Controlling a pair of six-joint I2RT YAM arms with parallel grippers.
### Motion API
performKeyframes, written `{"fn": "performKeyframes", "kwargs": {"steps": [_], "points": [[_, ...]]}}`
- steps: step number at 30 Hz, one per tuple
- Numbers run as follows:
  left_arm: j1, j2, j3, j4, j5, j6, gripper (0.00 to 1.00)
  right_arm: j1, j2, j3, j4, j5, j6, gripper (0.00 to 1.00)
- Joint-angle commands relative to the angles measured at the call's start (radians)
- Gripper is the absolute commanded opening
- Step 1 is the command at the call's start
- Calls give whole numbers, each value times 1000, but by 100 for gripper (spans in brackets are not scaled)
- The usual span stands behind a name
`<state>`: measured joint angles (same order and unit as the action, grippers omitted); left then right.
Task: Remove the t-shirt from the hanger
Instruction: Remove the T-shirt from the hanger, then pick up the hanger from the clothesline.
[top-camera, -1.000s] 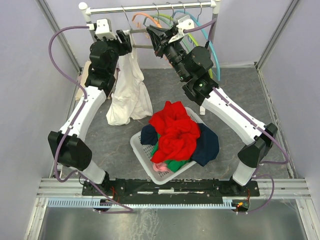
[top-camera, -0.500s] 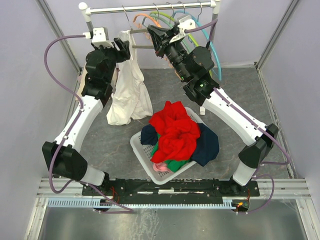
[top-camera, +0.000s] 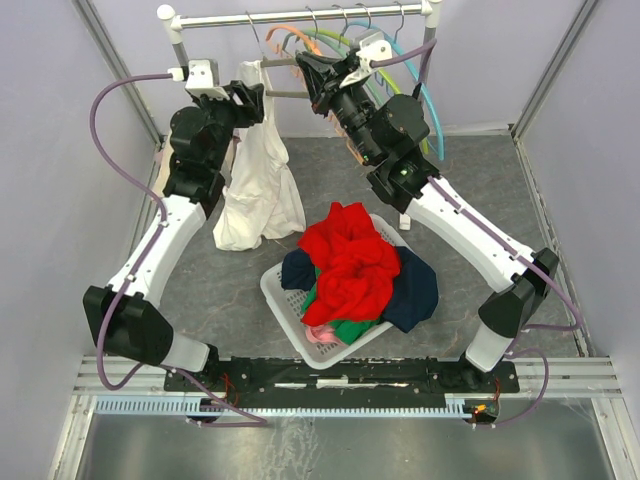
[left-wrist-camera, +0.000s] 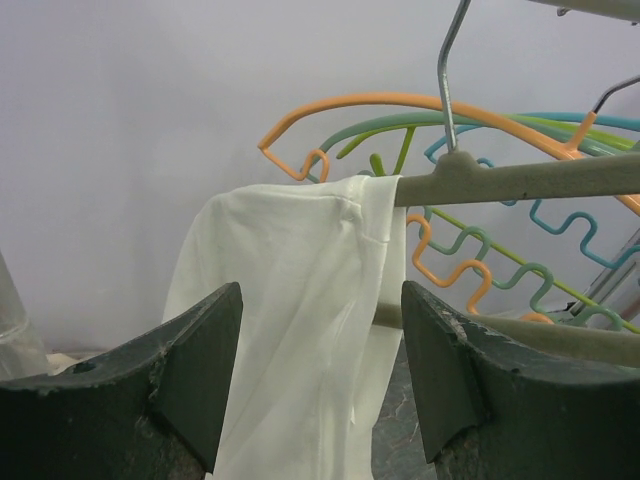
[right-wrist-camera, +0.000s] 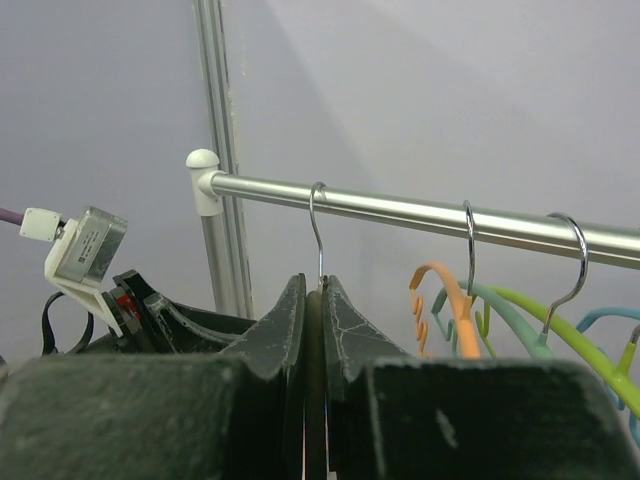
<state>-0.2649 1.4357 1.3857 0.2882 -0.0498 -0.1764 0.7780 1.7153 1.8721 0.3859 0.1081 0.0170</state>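
Hold: right end effector (right-wrist-camera: 320, 288) pressed together, pinching grey hanger (left-wrist-camera: 520, 178) at its right end. Likely steadies it on rail (right-wrist-camera: 400, 208) against pull.
Ready: left end effector (left-wrist-camera: 320, 300) spread, straddling white t-shirt (left-wrist-camera: 290, 270), placed to pinch cloth.
T-shirt upper left of top view, draped off one hanger end.
Left wrist view: cloth bunched over arm tip.
Top view: hem low, over floor.
Right wrist view alone: hook wire rising behind jaws.

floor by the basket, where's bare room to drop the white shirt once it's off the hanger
Bare grey floor lies between the right arm and the right wall, and a smaller patch between the left arm and the basket. The basket is heaped with clothes, and the white t-shirt hangs over the floor at the back, left of centre.
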Motion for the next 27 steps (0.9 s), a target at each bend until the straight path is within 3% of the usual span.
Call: {"fn": "performKeyframes", "kwargs": {"steps": [1,8,15,17,20,27], "points": [[1,28,51,58,37,-2,71,4,-61,-4,79,-5,-14,2],[1,93,110,42,19,-9,66,4,-67,-20,89,-5,-12,2],[1,118,130,58,-17,-7,43,4,-75,-34,96,-5,-14,2],[1,125,141,58,-16,-8,32,4,-75,-39,99,-4,-14,2],[1,133,158,66,-12,-12,5,4,-78,-45,102,-4,-13,2],[1,136,215,83,-8,-7,3,4,-100,-115,140,8,-21,2]]}}
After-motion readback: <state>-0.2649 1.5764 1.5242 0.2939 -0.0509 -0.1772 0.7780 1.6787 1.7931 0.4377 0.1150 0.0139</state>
